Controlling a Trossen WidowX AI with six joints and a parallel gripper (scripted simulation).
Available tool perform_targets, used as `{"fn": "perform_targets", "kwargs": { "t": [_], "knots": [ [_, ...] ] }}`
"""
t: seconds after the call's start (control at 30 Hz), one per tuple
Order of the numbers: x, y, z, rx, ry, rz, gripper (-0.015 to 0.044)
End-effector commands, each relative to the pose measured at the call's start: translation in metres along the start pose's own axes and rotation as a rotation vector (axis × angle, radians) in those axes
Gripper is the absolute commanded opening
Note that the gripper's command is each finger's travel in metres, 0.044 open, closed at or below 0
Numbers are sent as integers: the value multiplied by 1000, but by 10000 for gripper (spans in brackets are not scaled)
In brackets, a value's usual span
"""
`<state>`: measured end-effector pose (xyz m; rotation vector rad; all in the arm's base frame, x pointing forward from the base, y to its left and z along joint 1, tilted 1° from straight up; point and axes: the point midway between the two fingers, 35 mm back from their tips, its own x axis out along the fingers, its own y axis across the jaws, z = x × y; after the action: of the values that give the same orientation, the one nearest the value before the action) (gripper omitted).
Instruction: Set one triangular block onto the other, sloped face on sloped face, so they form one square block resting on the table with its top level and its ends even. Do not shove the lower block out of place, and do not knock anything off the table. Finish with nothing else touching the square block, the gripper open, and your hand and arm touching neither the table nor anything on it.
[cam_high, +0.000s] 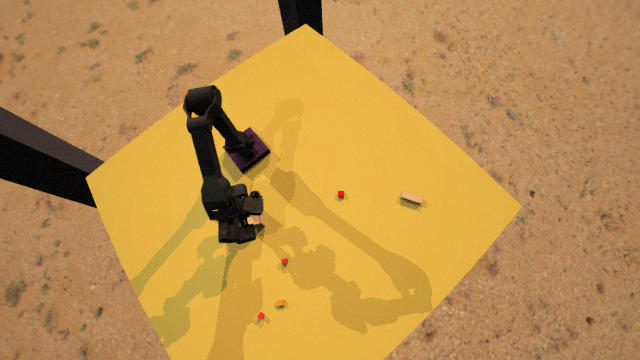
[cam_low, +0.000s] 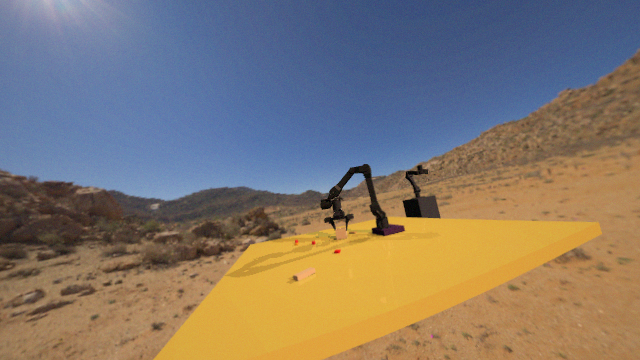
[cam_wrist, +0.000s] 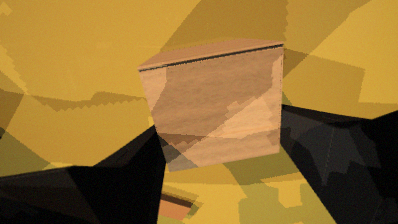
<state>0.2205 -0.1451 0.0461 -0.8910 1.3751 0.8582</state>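
My gripper (cam_high: 256, 216) (cam_low: 341, 228) (cam_wrist: 215, 118) points down and is shut on a light wooden triangular block (cam_wrist: 220, 95), one finger at each end. The other triangular block (cam_wrist: 225, 46) shows as a narrow wooden strip along the far edge of the held one, and the held block hides the rest of it. A thin dark line runs between the two at that edge. The wrist view does not show whether the sloped faces touch. In the top and exterior views the two are too small to tell apart.
A wooden bar (cam_high: 411, 198) (cam_low: 304, 274) lies far off. Small red cubes (cam_high: 341, 194) (cam_high: 284, 261) (cam_high: 260, 316) and an orange one (cam_high: 280, 303) stand on the yellow table (cam_high: 360, 130). An orange-brown piece (cam_wrist: 173, 207) lies near the left finger in the wrist view.
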Motion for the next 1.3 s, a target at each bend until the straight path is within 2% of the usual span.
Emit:
{"fn": "perform_targets", "kwargs": {
  "t": [0.0,0.03,0.6,0.87,0.93,1.13,1.27],
  "knots": [
    [0,0,0,4,-4,-1,0],
    [0,0,0,5,-4,-2,0],
    [0,0,0,0,0,0,440],
    [-2,0,0,0,0,0,440],
    [-17,-3,0,0,0,0,440],
    [-101,-2,0,0,0,0,440],
    [-110,0,0,0,0,0,440]
  ]
}}
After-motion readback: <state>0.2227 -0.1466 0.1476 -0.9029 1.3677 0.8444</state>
